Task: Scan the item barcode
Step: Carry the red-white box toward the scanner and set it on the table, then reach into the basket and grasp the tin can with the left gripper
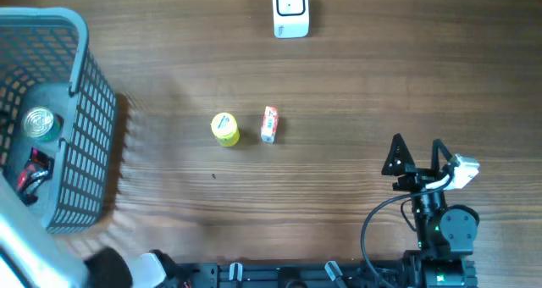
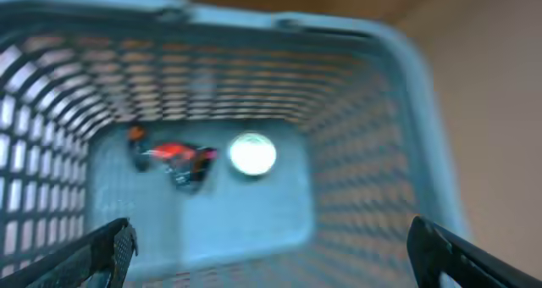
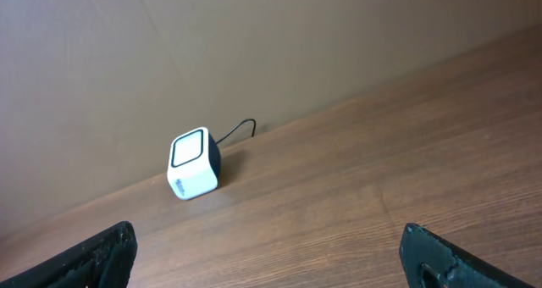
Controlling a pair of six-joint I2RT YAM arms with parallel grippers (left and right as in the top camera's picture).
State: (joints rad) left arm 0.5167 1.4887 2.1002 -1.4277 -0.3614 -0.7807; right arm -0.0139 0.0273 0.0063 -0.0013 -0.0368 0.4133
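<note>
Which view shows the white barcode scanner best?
Right wrist: the scanner stands whole and sharp, its window face showing. Overhead catches it only from above, small, at the top of frame. Left wrist looks into the basket, no scanner.

Legible text, all views: I can read none.
- Barcode scanner point(image 1: 291, 8) point(image 3: 194, 163): small grey marking low on its white side, too small for me to read.
- Yellow container point(image 1: 224, 129): printed label, blurred.
- Red-and-white packet point(image 1: 269, 124): print visible, characters unresolved.
- Can point(image 1: 39, 123) point(image 2: 252, 153) in the basket point(image 1: 85, 85): its shiny top and part of its teal side show to me, unlettered.
</note>
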